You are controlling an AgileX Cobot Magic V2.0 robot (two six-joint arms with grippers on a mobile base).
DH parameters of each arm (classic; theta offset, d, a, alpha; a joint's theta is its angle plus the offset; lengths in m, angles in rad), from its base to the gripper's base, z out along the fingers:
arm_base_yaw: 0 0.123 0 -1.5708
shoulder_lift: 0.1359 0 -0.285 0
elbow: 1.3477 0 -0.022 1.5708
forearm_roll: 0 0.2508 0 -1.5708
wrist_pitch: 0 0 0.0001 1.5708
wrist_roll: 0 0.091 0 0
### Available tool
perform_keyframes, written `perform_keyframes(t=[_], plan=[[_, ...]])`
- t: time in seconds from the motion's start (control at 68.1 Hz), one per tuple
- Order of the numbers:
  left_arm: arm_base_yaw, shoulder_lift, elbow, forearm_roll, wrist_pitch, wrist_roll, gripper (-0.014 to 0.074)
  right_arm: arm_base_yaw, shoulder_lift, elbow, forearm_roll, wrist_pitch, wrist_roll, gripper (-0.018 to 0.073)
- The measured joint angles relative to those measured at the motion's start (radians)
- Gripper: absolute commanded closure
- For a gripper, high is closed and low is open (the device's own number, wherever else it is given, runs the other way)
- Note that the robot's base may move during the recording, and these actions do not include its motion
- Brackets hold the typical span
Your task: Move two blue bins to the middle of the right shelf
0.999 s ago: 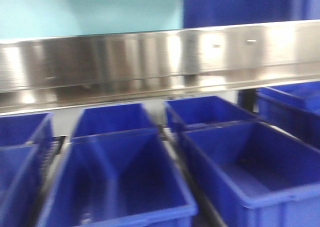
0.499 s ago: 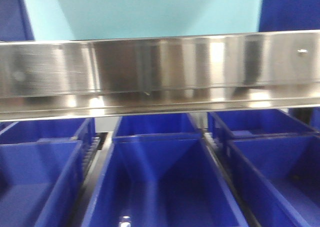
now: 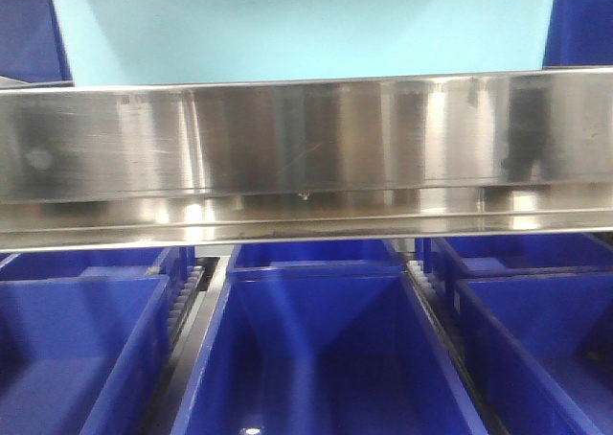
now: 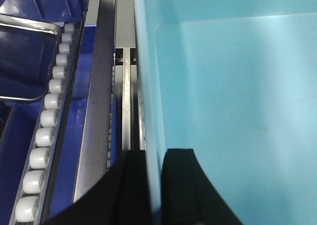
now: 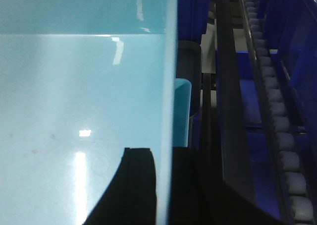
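A light blue bin (image 3: pixel 306 23) fills the top of the front view, above the steel shelf rail (image 3: pixel 306 148). My left gripper (image 4: pixel 154 158) is shut on the bin's left wall (image 4: pixel 148 86), one black finger outside it and one inside. My right gripper (image 5: pixel 163 158) is shut on the right wall (image 5: pixel 168 86) in the same way. The bin's inside (image 4: pixel 237 111) looks empty in both wrist views (image 5: pixel 74 96).
Dark blue bins (image 3: pixel 316 358) stand in rows on the level below the rail, one to the left (image 3: pixel 77 358), one in the middle and one to the right (image 3: pixel 546 349). More dark blue bins flank the light blue one (image 3: pixel 29 23) (image 3: pixel 579 18). Roller tracks (image 4: pixel 44 121) (image 5: pixel 282 136) run alongside.
The whole shelf scene has slid to the right in the front view and the rail now looks level. The light blue bin spans more of the top.
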Motion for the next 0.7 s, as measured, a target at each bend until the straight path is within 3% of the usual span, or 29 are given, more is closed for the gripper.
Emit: perform_keyframes(t=[0.705], plan=[[0.000, 0.000, 0.000, 0.002, -0.002, 0.000, 0.0707, 0.000, 0.000, 0.000, 0.000, 0.000, 0.000, 0.0724]])
